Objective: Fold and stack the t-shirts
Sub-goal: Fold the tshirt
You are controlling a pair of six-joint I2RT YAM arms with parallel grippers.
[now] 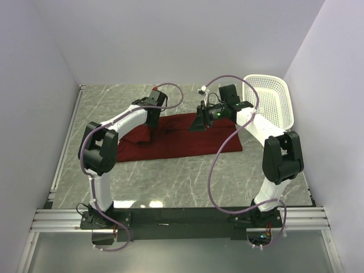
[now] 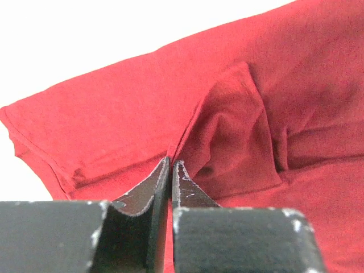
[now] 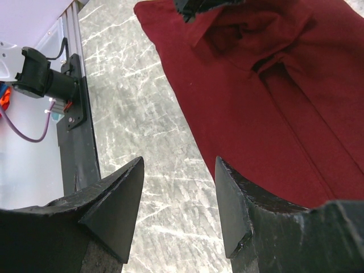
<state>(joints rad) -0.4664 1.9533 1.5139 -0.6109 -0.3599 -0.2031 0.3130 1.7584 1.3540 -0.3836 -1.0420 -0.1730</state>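
From above, the shirt (image 1: 176,145) lies spread on the table (image 1: 170,182) (basket (image 1: 273,99) at far right). Left wrist: the left gripper (image 2: 171,162) is almost closed, pinching a raised shirt fold. Right wrist: the right gripper (image 3: 179,162) stands open, empty, over table beside the shirt's edge.

Grey, white-veined marble-patterned tabletop (image 3: 142,114) is lying below and beyond the fingers (image 3: 116,196) of the right gripper (image 3: 179,163). Silver aluminium edge rail (image 3: 71,23) is running beyond those fingers, along the tabletop's side. Plain white matte walls (image 1: 170,40) are enclosing the tabletop on three sides. Soft even light is glancing off its surface.
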